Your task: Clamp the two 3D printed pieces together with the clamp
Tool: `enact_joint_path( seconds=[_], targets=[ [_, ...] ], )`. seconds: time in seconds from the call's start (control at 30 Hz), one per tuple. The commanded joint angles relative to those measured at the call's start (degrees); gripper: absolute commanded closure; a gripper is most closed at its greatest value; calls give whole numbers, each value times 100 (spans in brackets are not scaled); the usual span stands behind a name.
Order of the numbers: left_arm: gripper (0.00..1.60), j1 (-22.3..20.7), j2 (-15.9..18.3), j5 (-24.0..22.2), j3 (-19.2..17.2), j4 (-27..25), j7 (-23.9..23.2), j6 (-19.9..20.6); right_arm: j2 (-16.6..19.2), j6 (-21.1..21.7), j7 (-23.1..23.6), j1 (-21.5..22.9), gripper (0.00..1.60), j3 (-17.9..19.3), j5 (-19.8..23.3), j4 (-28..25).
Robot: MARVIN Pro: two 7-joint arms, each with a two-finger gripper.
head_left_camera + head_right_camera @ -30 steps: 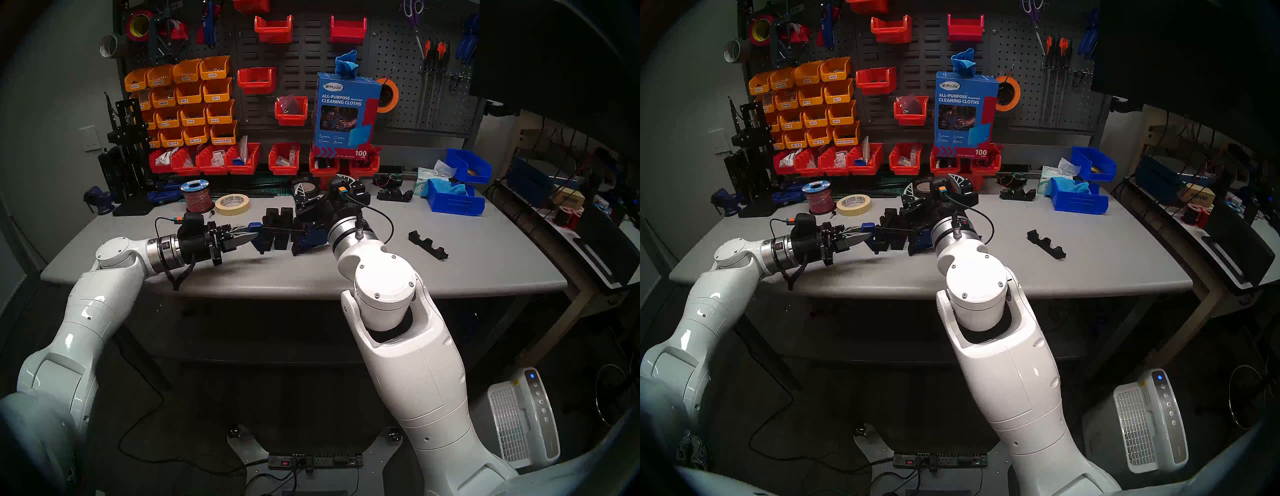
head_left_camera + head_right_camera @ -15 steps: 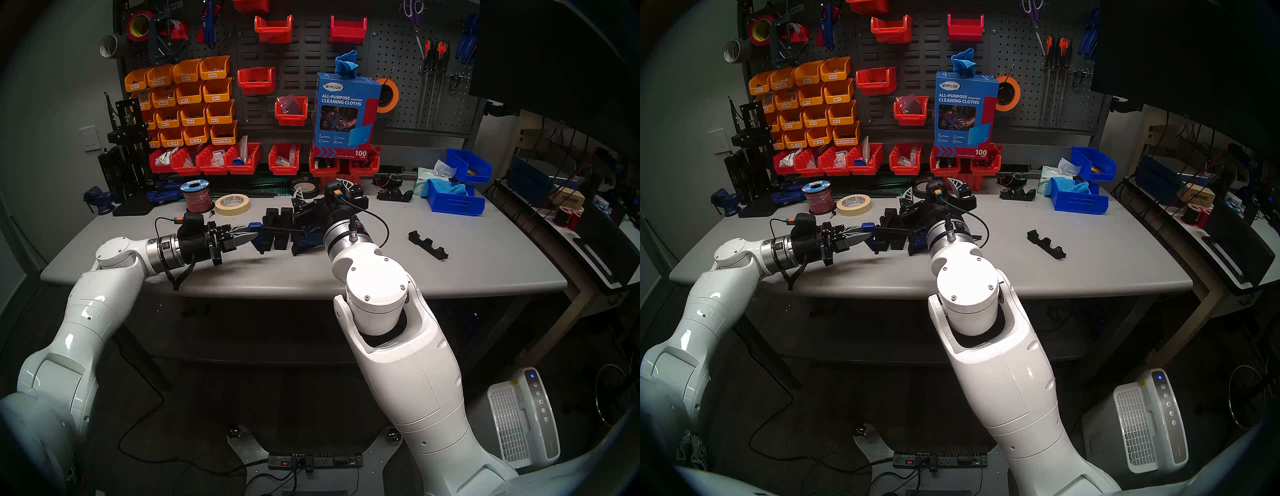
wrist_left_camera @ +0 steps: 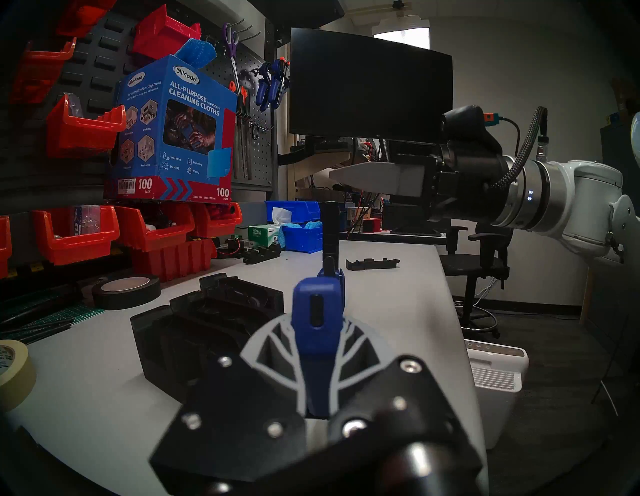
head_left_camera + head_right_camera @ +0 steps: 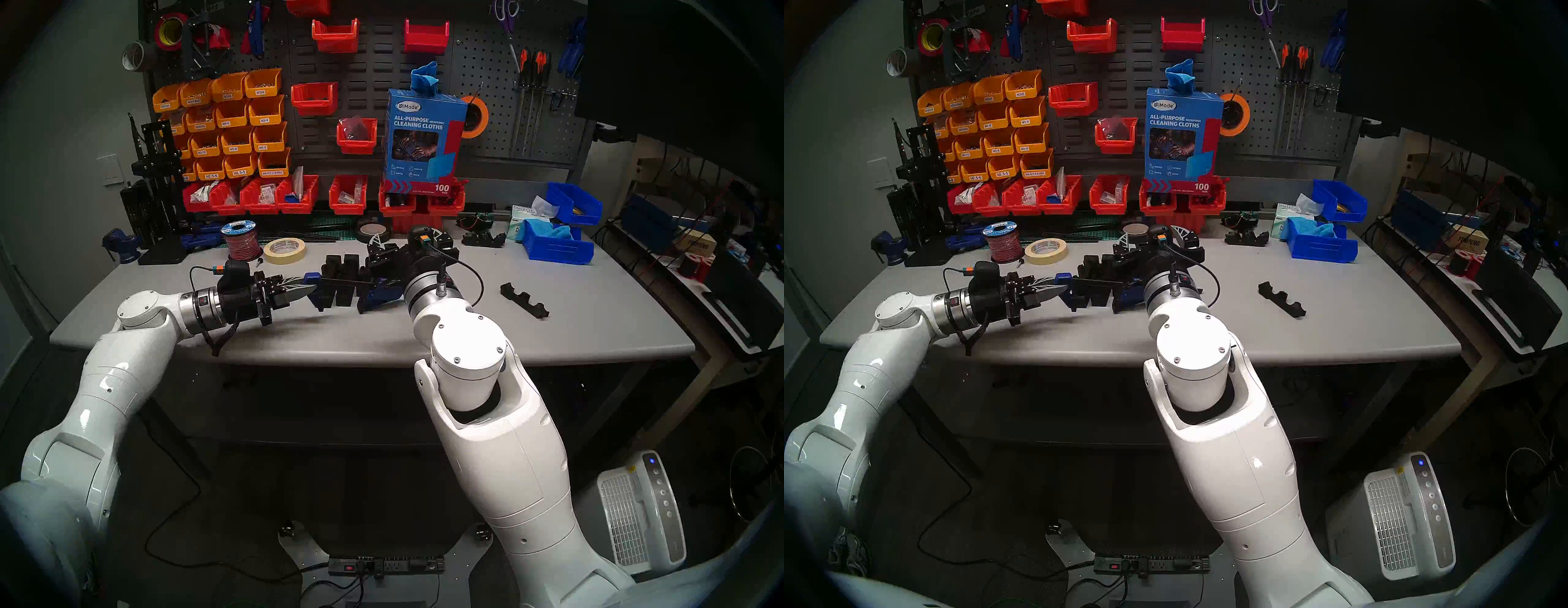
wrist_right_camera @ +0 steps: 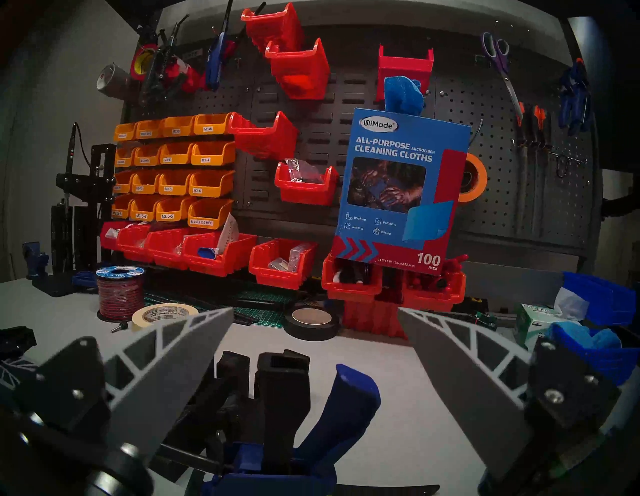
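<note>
The two black 3D printed pieces [image 4: 339,278] stand side by side mid-table, also in the left wrist view [image 3: 207,322]. The clamp [image 4: 348,281] lies along their near side, with one blue jaw at each end of the pair. My left gripper [image 4: 312,289] is shut on the clamp's left blue jaw [image 3: 317,304]. My right gripper [image 4: 405,248] is open wide, just above the clamp's blue-and-black trigger handle [image 5: 349,398], touching nothing. Its fingers [image 5: 194,346] are not yet around the handle.
A low black scalloped strip [image 4: 525,300] lies to the right. A masking tape roll [image 4: 285,250], a wire spool [image 4: 239,245] and a black tape roll [image 4: 373,231] sit behind the pieces. Blue bins [image 4: 555,246] stand back right, a small blue vise [image 4: 121,246] back left.
My right gripper swayed a little left, then came back right and slightly lower over the clamp's handle, still open. The left arm, clamp and pieces have not moved.
</note>
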Motion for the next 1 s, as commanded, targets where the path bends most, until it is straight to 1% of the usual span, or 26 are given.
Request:
enact_joint_path(
  seconds=[0.0,0.1,0.17,0.2,0.3,0.4,0.8,0.97],
  targets=[
    [160,-204,13,-127,-141,-127,-14,9,-55,36,-56,154,0,18,200,-170],
    [160,-204,12,-125,-143,-127,-15,10,-64,64,-77,162,0,41,320,-164],
    [160,-204,11,-123,-144,-127,-15,10,-72,67,-109,169,0,76,487,-164],
    [160,-204,11,-123,-144,-127,-15,10,-72,67,-109,169,0,76,487,-164],
    [160,-204,10,-121,-145,-127,-15,10,-80,48,-110,165,0,133,740,-158],
    [160,-203,10,-120,-146,-127,-16,10,-83,49,-116,169,0,146,806,-155],
    [160,-203,6,-115,-153,-127,-19,13,-12,172,226,260,0,215,1064,-96],
    [160,-202,5,-114,-155,-127,-19,14,-2,183,274,279,0,195,1074,-70]
  ],
)
